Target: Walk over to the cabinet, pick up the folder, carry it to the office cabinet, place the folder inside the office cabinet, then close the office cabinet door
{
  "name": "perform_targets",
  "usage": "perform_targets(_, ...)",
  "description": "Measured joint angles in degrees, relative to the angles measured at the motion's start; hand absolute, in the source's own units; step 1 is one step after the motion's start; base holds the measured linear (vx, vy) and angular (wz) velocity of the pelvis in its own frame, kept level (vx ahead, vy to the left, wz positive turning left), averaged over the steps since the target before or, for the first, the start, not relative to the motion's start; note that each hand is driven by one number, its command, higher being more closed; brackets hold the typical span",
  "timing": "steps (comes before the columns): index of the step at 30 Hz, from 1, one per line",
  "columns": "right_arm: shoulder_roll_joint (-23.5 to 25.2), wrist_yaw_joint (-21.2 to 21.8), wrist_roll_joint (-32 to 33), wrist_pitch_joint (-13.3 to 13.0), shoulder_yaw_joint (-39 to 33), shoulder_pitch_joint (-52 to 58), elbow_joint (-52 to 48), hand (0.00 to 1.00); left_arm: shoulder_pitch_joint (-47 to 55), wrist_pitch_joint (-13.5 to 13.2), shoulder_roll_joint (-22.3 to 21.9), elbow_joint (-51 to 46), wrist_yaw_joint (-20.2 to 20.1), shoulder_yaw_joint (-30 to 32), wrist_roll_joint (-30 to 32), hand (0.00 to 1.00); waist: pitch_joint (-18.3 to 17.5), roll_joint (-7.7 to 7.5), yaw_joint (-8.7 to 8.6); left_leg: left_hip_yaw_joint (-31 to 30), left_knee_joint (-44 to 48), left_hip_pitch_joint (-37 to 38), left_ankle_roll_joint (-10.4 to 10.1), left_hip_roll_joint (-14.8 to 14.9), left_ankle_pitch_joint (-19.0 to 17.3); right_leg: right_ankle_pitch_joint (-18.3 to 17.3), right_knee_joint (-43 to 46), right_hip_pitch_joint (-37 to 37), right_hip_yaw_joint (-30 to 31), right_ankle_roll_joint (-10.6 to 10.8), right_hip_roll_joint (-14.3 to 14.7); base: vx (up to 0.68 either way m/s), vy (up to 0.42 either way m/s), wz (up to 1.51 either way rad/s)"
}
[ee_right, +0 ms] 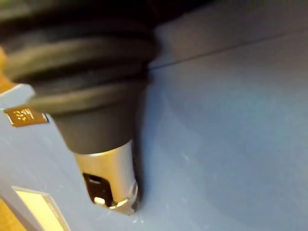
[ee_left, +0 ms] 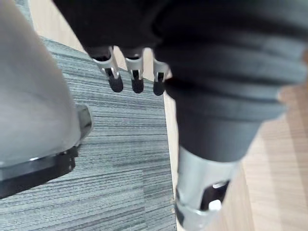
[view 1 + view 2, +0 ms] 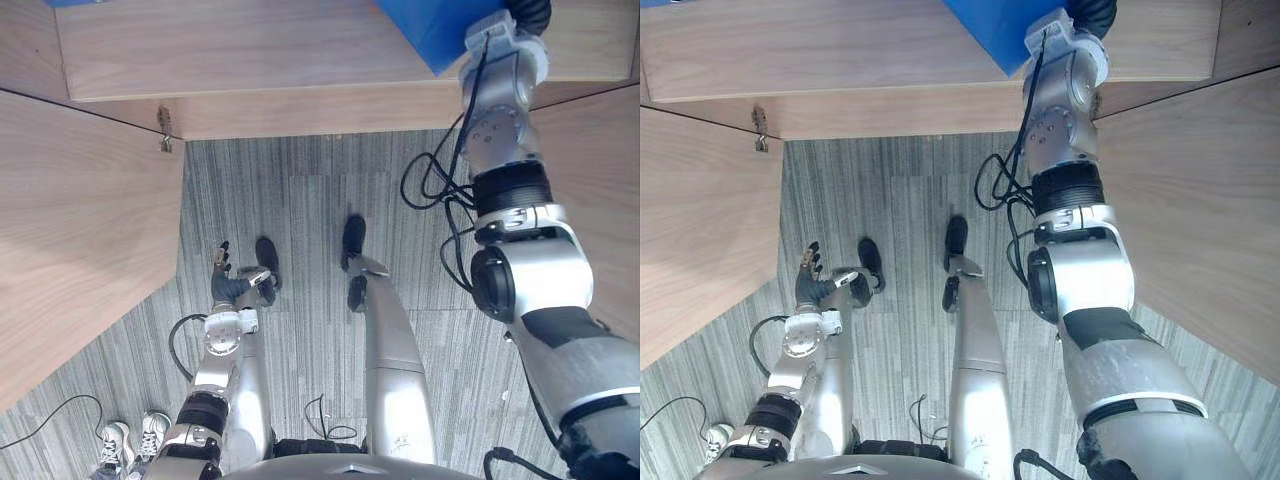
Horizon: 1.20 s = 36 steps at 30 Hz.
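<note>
The blue folder (image 3: 428,28) lies at the upper right, on the wooden floor of the open office cabinet (image 3: 250,55), one corner reaching nearly to its front edge. My right arm stretches up to it, and the right hand (image 3: 528,10) sits at the folder's right side. In the right wrist view the thumb (image 1: 108,179) presses flat on the folder's blue face (image 1: 226,134); the fingers are hidden behind it. My left hand (image 3: 228,274) hangs low at my side over the carpet, fingers (image 2: 137,79) straight and holding nothing.
An open wooden door panel (image 3: 80,250) stands at the left, with a metal hinge (image 3: 165,128) at its top. Another wooden panel (image 3: 600,180) stands at the right. Grey striped carpet (image 3: 300,210) lies between them. A person's white shoes (image 3: 130,440) show at the lower left.
</note>
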Motion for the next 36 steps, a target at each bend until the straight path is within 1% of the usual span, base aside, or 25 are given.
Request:
perform_targets(2, 0.7, -1.5, 1.9, -0.2, -1.0, -0.1, 0.3, 1.0, 0.0, 0.6, -1.0, 1.0, 0.3, -0.1, -1.0, 0.0, -0.9, 0.46, 0.04, -0.1, -0.8, 0.2, 0.0, 0.0, 0.4, 0.1, -0.7, 0.3, -0.6, -0.2, 0.0, -0.02, -0.016, 0.08)
perform_targets(6, 1.1, -3.1, 2.5, -0.5, -1.9, -0.4, 0.7, 1.0, -1.3, 1.0, -1.2, 2.8, 0.7, -0.1, -1.7, 0.0, -0.9, 0.49, -0.03, -0.2, -1.8, 0.9, -0.3, 0.0, 1.0, 0.3, -1.3, 1.0, -1.0, -0.5, -0.1, -0.01, -0.013, 0.05)
perform_targets(8, 2.1, -3.7, 3.3, -1.4, -3.5, -0.5, 2.0, 1.0, -1.4, 1.3, -1.7, 3.4, 1.2, -0.2, -2.1, 0.0, -1.0, 0.65, -0.08, -0.2, -2.3, 1.5, -0.4, -0.1, 1.2, 0.3, -1.6, 1.7, -1.2, -0.5, -0.1, -0.01, -0.014, 0.04)
perform_targets(10, 2.8, -5.7, 4.9, -2.5, -4.9, -0.5, 2.0, 1.0, -1.7, 1.4, -2.2, 4.2, 1.9, -0.3, -2.1, 0.0, -1.3, 1.09, 0.07, -0.2, -2.6, 1.8, -0.4, -0.1, 1.3, 0.3, -1.9, 2.0, -1.3, -0.6, -0.1, 0.0, -0.005, 0.02)
perform_targets(12, 3.4, -6.2, 6.0, -3.0, -5.7, -0.5, 2.0, 1.0, -1.7, 1.5, -2.3, 4.4, 2.4, -0.3, -2.1, 0.0, -1.3, 1.19, -0.01, -0.2, -2.9, 1.8, -0.5, -0.1, 1.4, 0.3, -2.0, 2.0, -1.3, -0.6, -0.1, 0.0, 0.0, 0.0)
perform_targets(16, 4.7, -9.4, 6.0, -3.8, -7.5, -0.5, 2.6, 1.0, -2.1, 1.7, -2.3, 4.7, 3.1, -0.3, -2.2, 0.0, -1.3, 1.2, 0.02, -0.4, -3.7, 1.8, -0.7, -0.2, 1.8, 0.5, -2.6, 2.0, -1.7, -0.8, -0.1, 0.0, -0.009, 0.02)
perform_targets(20, 4.9, -11.1, 5.8, -3.8, -7.7, -0.5, 6.1, 1.0, -2.9, 1.7, -2.3, 5.3, 4.6, -0.3, -2.6, 0.0, -1.3, 1.21, 0.02, -0.8, -4.5, 1.7, -0.9, -0.5, 2.3, 0.4, -2.8, 2.0, -2.2, -0.8, -0.4, 0.0, -0.009, 0.07)
perform_targets(21, 5.0, -11.5, 5.8, -3.8, -7.7, -0.5, 6.8, 0.0, -3.1, 1.7, -2.3, 5.4, 4.8, -0.3, -2.7, 0.0, -1.3, 1.21, 0.1, -0.9, -4.6, 1.7, -0.9, -0.6, 2.4, 0.4, -2.8, 2.0, -2.3, -0.9, -0.5, 0.0, -0.009, 0.09)
perform_targets(22, 5.2, -12.3, 5.2, -3.8, -7.7, -0.5, 6.8, 0.0, -3.6, 1.7, -2.3, 5.9, 4.9, -0.3, -3.1, 0.0, -1.3, 1.21, 0.11, -1.0, -4.6, 1.6, -0.9, -0.6, 2.4, 0.4, -2.8, 2.0, -2.4, -0.9, -0.5, 0.0, -0.007, 0.05)
perform_targets(25, 5.8, -12.4, 3.6, -3.9, -7.6, -0.5, 6.9, 0.0, -4.4, 1.7, -2.3, 6.8, 5.1, -0.3, -3.2, 0.0, -1.4, 1.25, 0.06, -1.2, -4.6, 1.5, -0.9, -0.6, 2.4, 0.4, -2.8, 2.0, -2.5, -1.0, -0.5, 0.0, 0.0, 0.0)
perform_targets(30, 5.8, -13.5, 3.1, -4.5, -6.6, -0.5, 7.0, 0.0, -5.2, 1.7, -2.3, 7.0, 6.2, -0.3, -3.3, 0.0, -1.5, 1.41, 0.07, -1.3, -5.0, 1.5, -0.9, -0.9, 2.7, 0.4, -2.9, 2.0, -2.6, -1.0, -0.7, 0.0, -0.001, 0.02)
perform_targets(33, 5.9, -14.2, 1.3, -5.0, -6.3, -0.5, 7.0, 0.0, -6.1, 1.7, -2.3, 8.2, 6.3, -0.3, -3.7, 0.0, -1.9, 2.16, 0.29, -1.3, -5.5, 1.5, -0.9, -1.0, 2.9, 0.5, -3.3, 2.0, -2.8, -1.1, -0.8, 0.0, -0.002, 0.03)
perform_targets(36, 5.9, -14.5, 1.3, -5.0, -5.3, -0.5, 7.0, 0.0, -6.1, 1.8, -2.3, 9.0, 6.5, -0.3, -3.8, 0.0, -2.5, 3.05, 0.29, -1.3, -5.7, 1.5, -0.9, -1.0, 2.9, 0.5, -3.5, 2.0, -2.8, -1.1, -0.8, 0.0, 0.0, 0.0)
